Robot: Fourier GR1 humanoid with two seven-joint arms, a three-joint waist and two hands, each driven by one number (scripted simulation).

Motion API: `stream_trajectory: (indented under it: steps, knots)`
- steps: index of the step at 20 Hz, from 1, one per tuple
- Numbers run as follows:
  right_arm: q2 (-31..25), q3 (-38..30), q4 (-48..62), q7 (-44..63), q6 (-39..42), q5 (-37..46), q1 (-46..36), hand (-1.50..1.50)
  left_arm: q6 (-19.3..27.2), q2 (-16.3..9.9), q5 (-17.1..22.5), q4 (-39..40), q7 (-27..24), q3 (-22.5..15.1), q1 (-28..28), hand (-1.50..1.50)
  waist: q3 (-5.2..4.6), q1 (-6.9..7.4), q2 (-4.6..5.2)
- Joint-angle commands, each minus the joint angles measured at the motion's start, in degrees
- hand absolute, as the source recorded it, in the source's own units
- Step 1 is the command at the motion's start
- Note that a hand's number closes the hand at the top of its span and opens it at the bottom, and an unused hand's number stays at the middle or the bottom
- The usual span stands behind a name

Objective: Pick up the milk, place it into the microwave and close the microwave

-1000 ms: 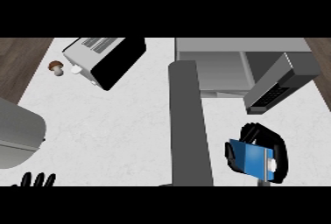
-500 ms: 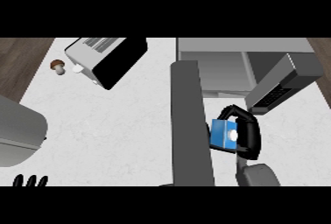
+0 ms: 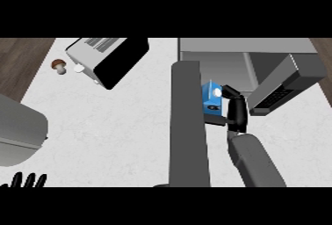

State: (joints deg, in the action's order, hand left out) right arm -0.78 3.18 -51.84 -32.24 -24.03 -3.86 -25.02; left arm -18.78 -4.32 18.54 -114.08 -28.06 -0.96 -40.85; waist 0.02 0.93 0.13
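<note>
**What the head view hides or cuts off**

The right hand point(image 3: 235, 112) covers the right side of the blue milk carton point(image 3: 211, 97), and the grey vertical bar point(image 3: 188, 123) at centre frame hides the carton's left edge. Of the left hand point(image 3: 26, 181), only fingertips show at the lower left. The grey rounded object point(image 3: 19, 129) runs off the left edge. The microwave point(image 3: 259, 57) is cut by the upper right. The print on the carton is too small to read.

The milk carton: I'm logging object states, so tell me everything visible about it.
The milk carton is a small blue box with a white cap and a dark marking on its front face, cardboard by its look. The right hand holds it, dark fingers curled along its right side. It sits just right of the microwave's open door, near the cavity's front.
</note>
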Motion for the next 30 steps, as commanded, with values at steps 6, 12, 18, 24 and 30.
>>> stream_trajectory:
  steps: [6,12,18,24,30]
  knots:
    - [-1.3,-9.1,27.4,-8.9,-1.9,-1.7,-16.7,1.5,-1.2,-0.1,-0.4,2.5,-1.1,1.0,2.5,-1.5,0.09,1.85,0.82]
    - [-5.3,-9.7,36.7,-8.8,-5.9,1.1,-22.3,1.5,-1.8,0.0,-1.5,3.3,-1.2,-0.1,2.6,-1.5,0.12,2.98,1.32]
    - [-9.3,-10.5,40.7,-10.3,-5.8,2.0,-25.1,1.5,-2.5,-0.4,-1.3,3.3,-1.5,0.2,3.5,-1.5,0.24,4.81,2.33]
    - [-8.3,-9.0,42.4,-15.0,-13.3,4.8,-26.0,1.5,-4.9,-2.4,0.7,6.0,-2.3,2.5,4.5,-1.5,0.22,5.82,2.59]
    - [-11.7,-11.4,42.3,-16.2,-12.8,3.4,-27.5,1.5,-3.9,-1.5,0.7,6.1,-1.4,2.1,5.7,-1.5,0.35,5.73,3.0]
